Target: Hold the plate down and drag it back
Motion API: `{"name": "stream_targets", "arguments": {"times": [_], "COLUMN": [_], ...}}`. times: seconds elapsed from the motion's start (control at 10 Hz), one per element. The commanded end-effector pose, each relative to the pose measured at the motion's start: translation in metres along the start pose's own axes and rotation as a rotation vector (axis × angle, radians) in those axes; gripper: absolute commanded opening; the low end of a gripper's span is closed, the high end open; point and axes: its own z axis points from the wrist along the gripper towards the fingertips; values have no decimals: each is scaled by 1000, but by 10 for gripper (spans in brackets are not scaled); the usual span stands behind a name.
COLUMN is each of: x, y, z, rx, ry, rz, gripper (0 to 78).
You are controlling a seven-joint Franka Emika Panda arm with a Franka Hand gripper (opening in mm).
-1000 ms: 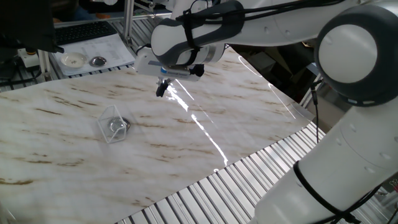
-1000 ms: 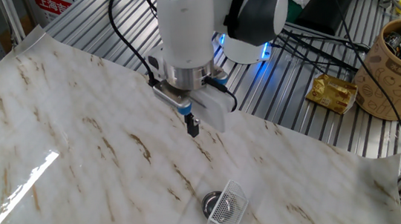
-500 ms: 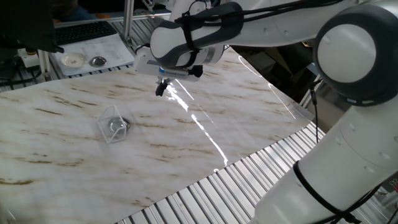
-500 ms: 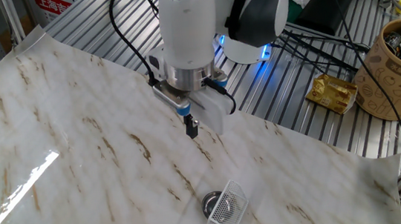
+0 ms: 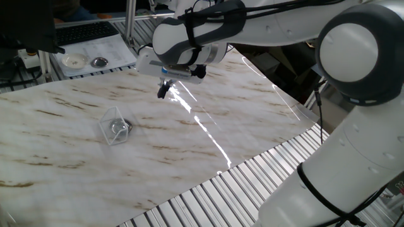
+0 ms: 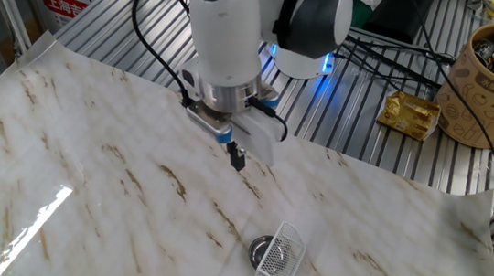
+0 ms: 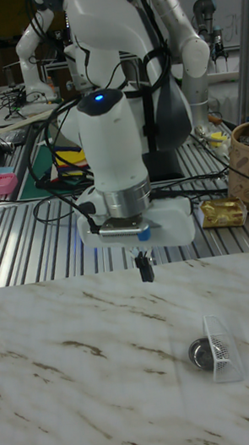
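The plate [image 6: 258, 246] is a small shiny metal dish on the marble tabletop, touching a white mesh-sided box [image 6: 279, 253] that partly overlaps it. It also shows as the plate [image 7: 198, 354] left of the box [image 7: 222, 348], and the plate [image 5: 125, 127] beside the box [image 5: 111, 124]. My gripper [image 6: 237, 158] hangs high above the tabletop, well short of the plate, with its fingers closed together on nothing. The same gripper [image 7: 146, 270] sits up and left of the plate, and the gripper [image 5: 164, 90] to its right.
A white round dish [image 5: 74, 60] and a small metal dish [image 5: 99, 62] sit on a side surface behind the table. A brown patterned cup [image 6: 488, 85] and a gold packet [image 6: 412, 113] rest on the metal rollers. A glossy glare strip [image 5: 208, 129] crosses the marble.
The arm's body has edged a few pixels sideways. The gripper tip, the plate and the box stay where they were.
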Motion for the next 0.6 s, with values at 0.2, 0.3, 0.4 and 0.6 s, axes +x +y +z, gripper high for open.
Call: {"name": "stream_targets", "arguments": {"times": [0.2, 0.3, 0.4, 0.6], "x": [-4, -6, -8, -11], "y": [20, 25, 30, 38], "z": [29, 39, 50, 72], "rx": [-53, -54, -55, -57], "ry": [34, 34, 30, 26], "rz": [28, 22, 17, 15], "gripper": [0, 0, 0, 0]}}
